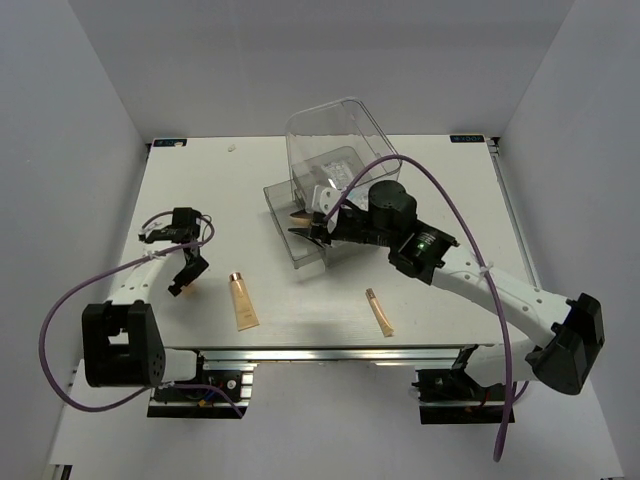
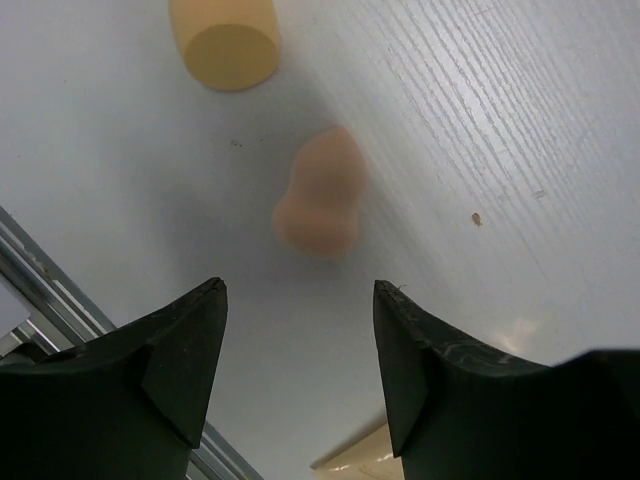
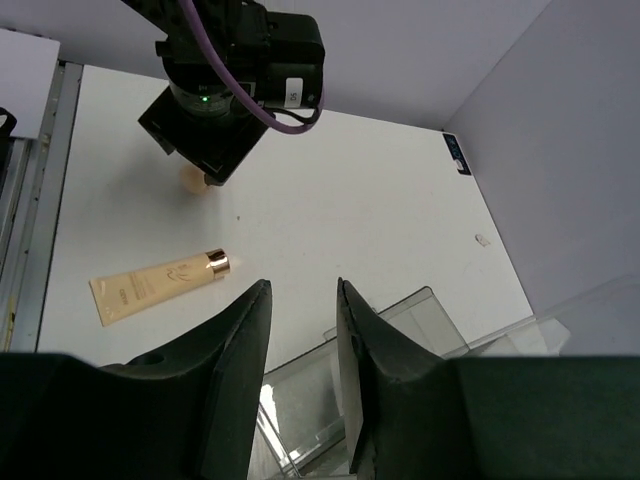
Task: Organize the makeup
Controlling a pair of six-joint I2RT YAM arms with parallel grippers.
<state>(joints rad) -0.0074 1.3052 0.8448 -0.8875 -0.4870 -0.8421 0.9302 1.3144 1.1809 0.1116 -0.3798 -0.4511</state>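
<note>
A peach hourglass-shaped sponge (image 2: 320,205) lies on the white table just beyond my left gripper (image 2: 298,285), which is open and empty above it; the gripper also shows in the top view (image 1: 183,283). A tan object with a flat round face (image 2: 225,45) lies past the sponge. A beige tube with a gold cap (image 1: 242,301) lies right of the left gripper, also seen in the right wrist view (image 3: 160,281). A slimmer tan tube (image 1: 379,311) lies near the front edge. My right gripper (image 1: 304,235) hovers over the clear tray (image 3: 400,318), jaws a little apart (image 3: 303,283), holding nothing that I can see.
A large clear plastic box (image 1: 335,140) stands open at the back centre, its clear tray (image 1: 285,200) lying in front with a brownish item in it. Grey walls close the table on three sides. A metal rail runs along the near edge (image 1: 330,352).
</note>
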